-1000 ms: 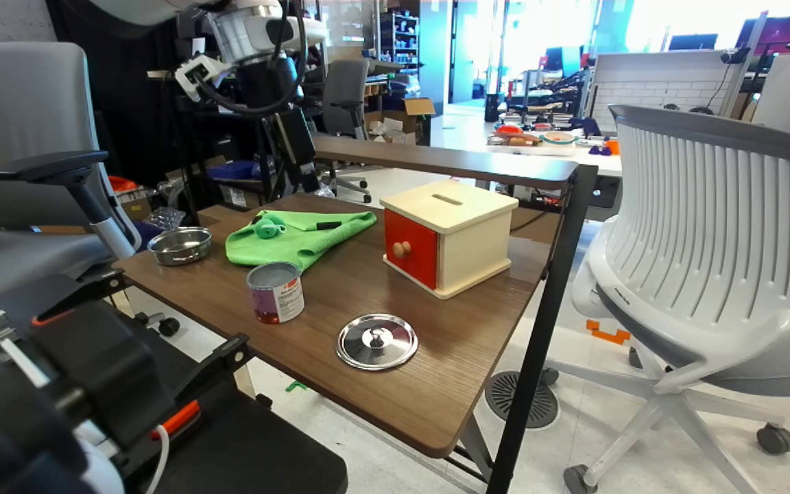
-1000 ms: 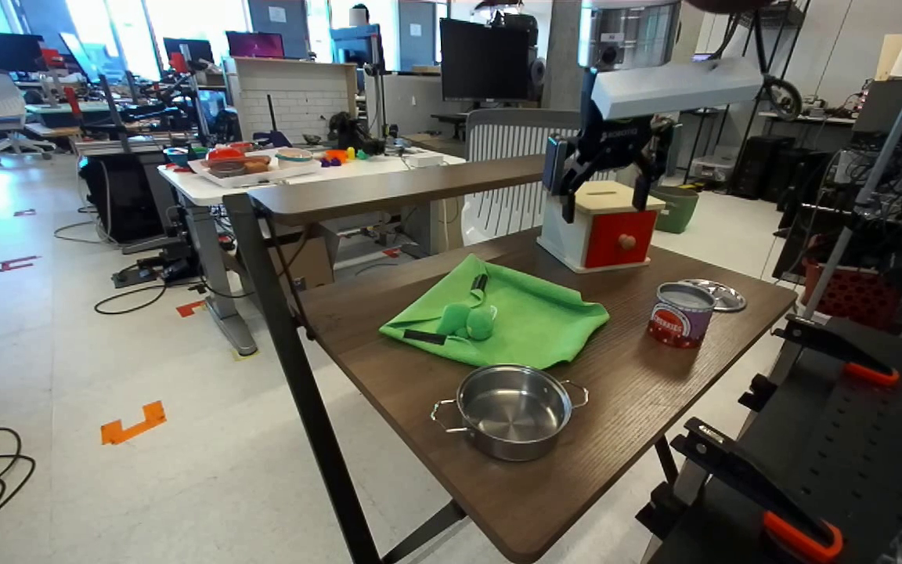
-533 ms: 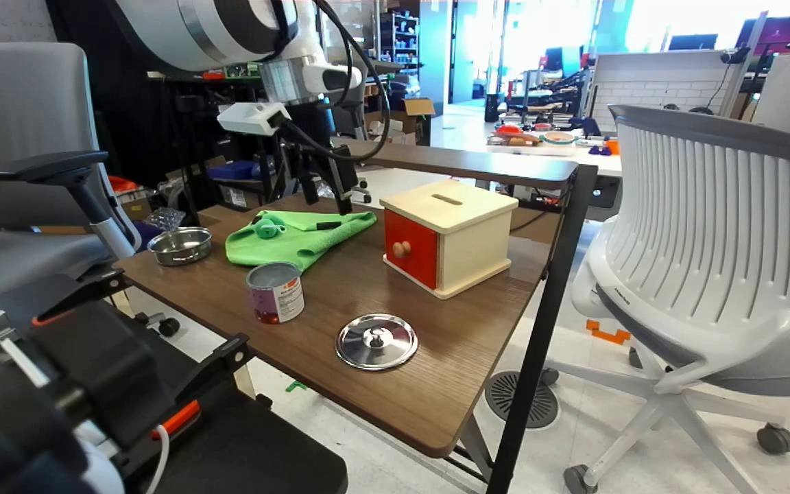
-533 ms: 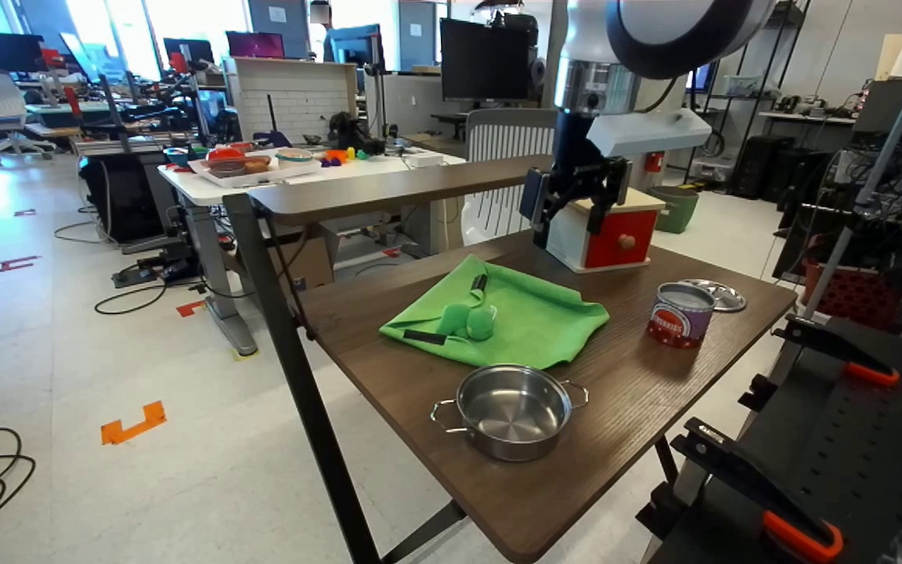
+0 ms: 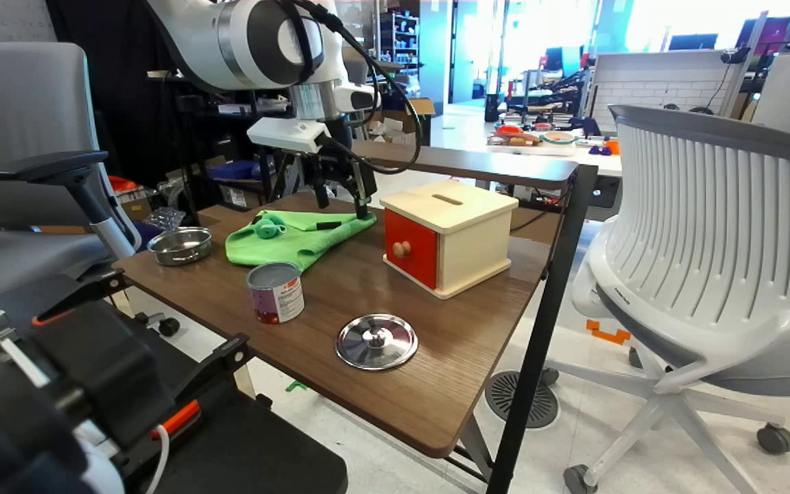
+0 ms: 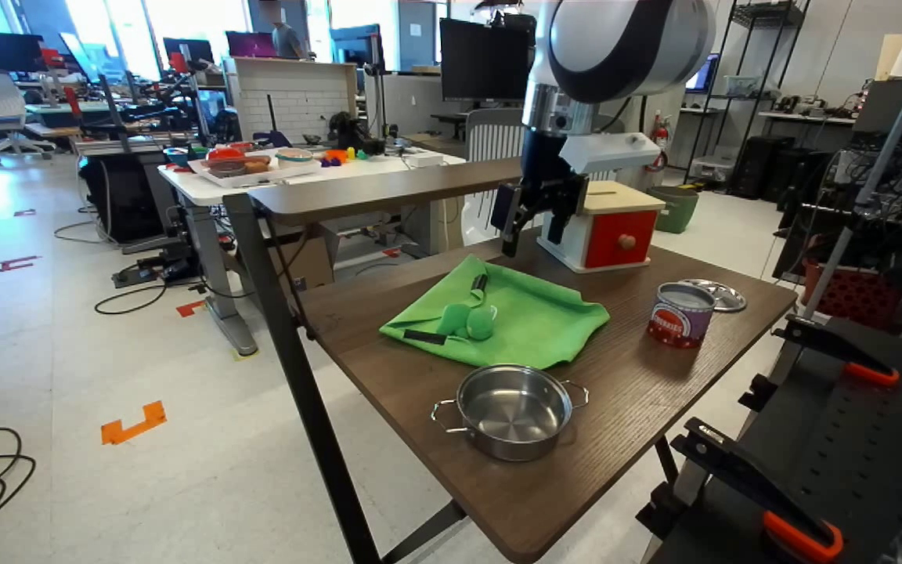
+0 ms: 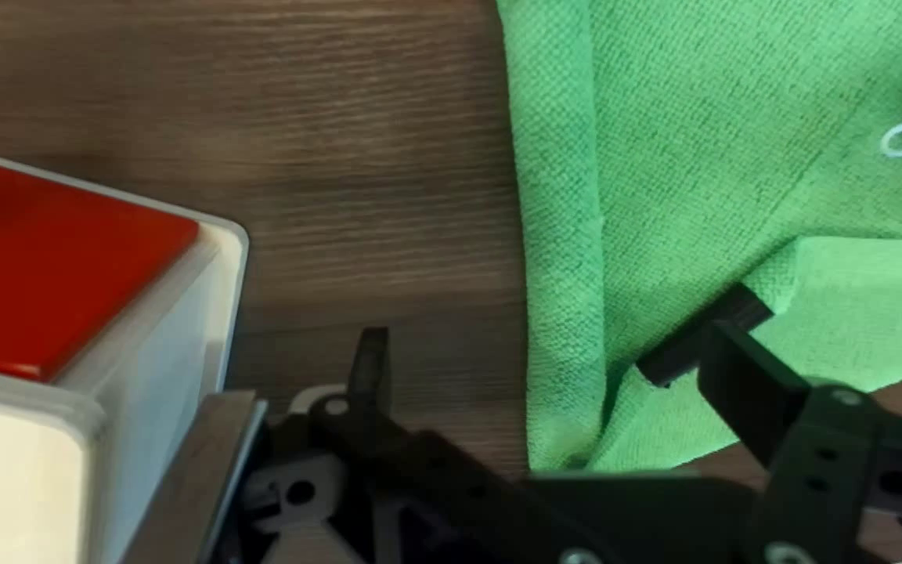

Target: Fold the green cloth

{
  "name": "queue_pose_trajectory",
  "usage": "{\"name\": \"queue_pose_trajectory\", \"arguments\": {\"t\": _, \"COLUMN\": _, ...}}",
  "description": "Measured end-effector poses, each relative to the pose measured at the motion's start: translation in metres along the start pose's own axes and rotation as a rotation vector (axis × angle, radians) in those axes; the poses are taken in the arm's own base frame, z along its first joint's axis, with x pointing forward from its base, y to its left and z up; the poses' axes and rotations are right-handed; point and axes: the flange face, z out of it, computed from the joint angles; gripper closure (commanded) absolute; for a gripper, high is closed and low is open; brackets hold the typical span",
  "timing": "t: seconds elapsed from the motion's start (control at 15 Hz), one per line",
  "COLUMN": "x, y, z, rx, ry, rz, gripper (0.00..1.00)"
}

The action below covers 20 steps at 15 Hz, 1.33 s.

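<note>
The green cloth lies partly folded on the brown table, in both exterior views [image 5: 299,241] [image 6: 533,313] and the wrist view [image 7: 678,157]. It has black strips on its turned-in edges. A small green object [image 5: 269,227] rests on top of it; it also shows in an exterior view [image 6: 467,322]. My gripper [image 5: 342,207] is open and empty, pointing down above the cloth's corner nearest the wooden box. In an exterior view the gripper [image 6: 533,241] hangs above the table between cloth and box. In the wrist view its fingers [image 7: 549,341] stand apart on either side of the cloth's rolled edge.
A wooden box with a red door [image 5: 446,237] stands close beside the gripper. A metal pot [image 6: 514,415], a tin can [image 6: 682,316] and a metal lid [image 5: 376,342] stand or lie around the cloth. A raised shelf [image 5: 450,160] runs along the table's back.
My open gripper has come down and moved across, from high up to just above the cloth's corner near the box. The cloth and the other objects have not moved.
</note>
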Motion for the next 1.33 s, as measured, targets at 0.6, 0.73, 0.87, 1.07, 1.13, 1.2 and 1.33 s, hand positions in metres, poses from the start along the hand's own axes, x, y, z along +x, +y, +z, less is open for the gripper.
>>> {"name": "queue_pose_trajectory", "arguments": {"t": 0.6, "x": 0.022, "y": -0.013, "z": 0.027, "rx": -0.047, "ry": 0.007, "rz": -0.037, "gripper": 0.02}}
{"name": "queue_pose_trajectory", "arguments": {"t": 0.73, "x": 0.025, "y": -0.011, "z": 0.033, "rx": -0.056, "ry": -0.002, "rz": -0.037, "gripper": 0.27}}
{"name": "queue_pose_trajectory", "arguments": {"t": 0.87, "x": 0.028, "y": -0.009, "z": 0.040, "rx": -0.063, "ry": -0.012, "rz": -0.035, "gripper": 0.40}}
{"name": "queue_pose_trajectory", "arguments": {"t": 1.07, "x": 0.030, "y": -0.007, "z": 0.047, "rx": -0.069, "ry": -0.027, "rz": -0.034, "gripper": 0.63}}
{"name": "queue_pose_trajectory", "arguments": {"t": 1.13, "x": 0.030, "y": -0.008, "z": 0.048, "rx": -0.069, "ry": -0.030, "rz": -0.036, "gripper": 0.70}}
{"name": "queue_pose_trajectory", "arguments": {"t": 1.2, "x": 0.030, "y": -0.008, "z": 0.050, "rx": -0.069, "ry": -0.032, "rz": -0.037, "gripper": 0.78}}
{"name": "queue_pose_trajectory", "arguments": {"t": 1.33, "x": 0.032, "y": -0.010, "z": 0.049, "rx": -0.069, "ry": -0.030, "rz": -0.041, "gripper": 0.94}}
